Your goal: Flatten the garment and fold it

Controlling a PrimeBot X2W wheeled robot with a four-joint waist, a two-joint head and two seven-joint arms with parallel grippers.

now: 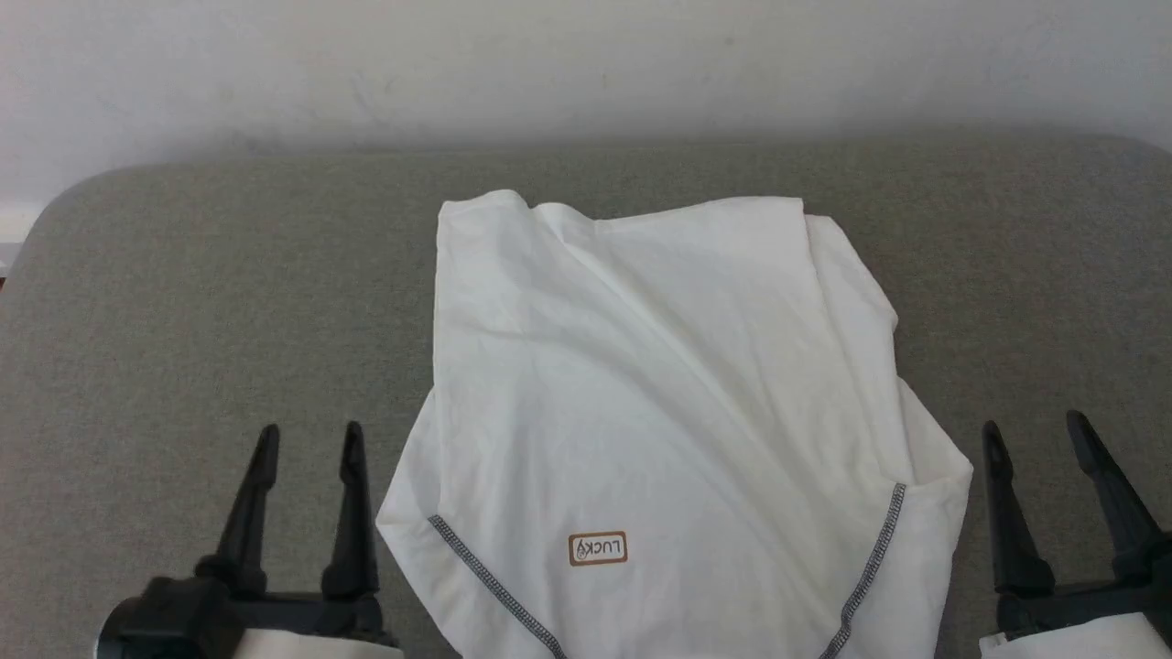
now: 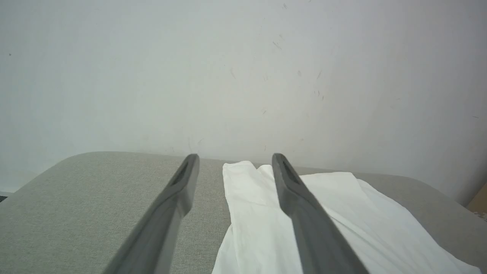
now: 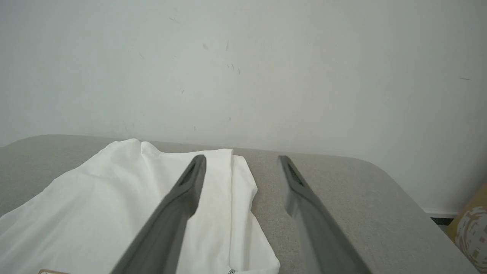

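Note:
The garment (image 1: 659,403) is a white shirt lying on the grey cushioned surface (image 1: 183,302), its sides folded in so it forms a rough rectangle, with grey stitched seams and a small brown label near its front edge. My left gripper (image 1: 309,439) stands open to the left of the garment's near corner, holding nothing. My right gripper (image 1: 1037,432) stands open just right of it, also holding nothing. In the left wrist view the garment (image 2: 342,220) lies to the right under the open left gripper (image 2: 235,159). In the right wrist view the garment (image 3: 95,213) lies left of the open right gripper (image 3: 242,160).
A pale wall (image 1: 586,64) rises right behind the surface's rounded far edge. The surface's right end curves off near a tan patterned object (image 3: 471,232) beside the wall.

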